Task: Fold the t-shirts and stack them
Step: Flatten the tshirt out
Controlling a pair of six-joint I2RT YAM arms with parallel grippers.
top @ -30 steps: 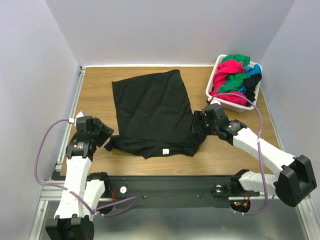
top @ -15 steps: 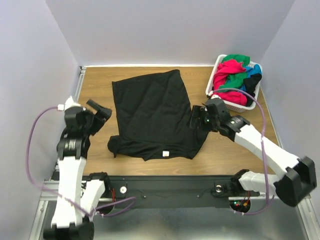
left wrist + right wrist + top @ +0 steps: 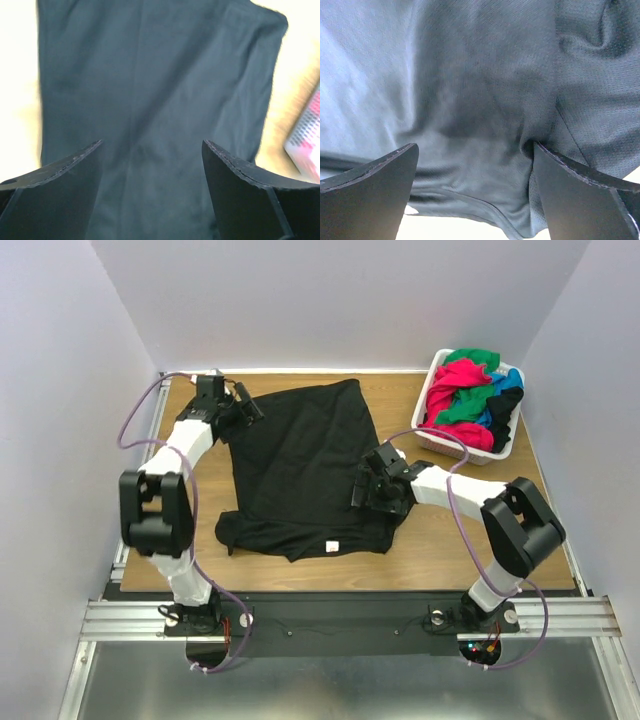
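The black t-shirt (image 3: pixel 300 455) lies spread flat on the wooden table (image 3: pixel 450 530). Its collar is at the near edge, where the white neck label (image 3: pixel 330 543) shows. Just beyond and to the right, the right gripper (image 3: pixel 368 492) hangs over the shirt's rumpled near-right part by the sleeve. Its jaws are spread wide and hold nothing; in the wrist view only dark fabric (image 3: pixel 470 75) fills the gap between them. Farther off, the left gripper (image 3: pixel 246 406) sits at the shirt's far-left corner, also wide open and empty, with the smooth cloth (image 3: pixel 150 75) stretching away beyond it. At the far right, well apart from the spread shirt, the white slatted basket (image 3: pixel 437 445) holds the bundled shirts (image 3: pixel 465 390) in pink-red, green, blue and black.
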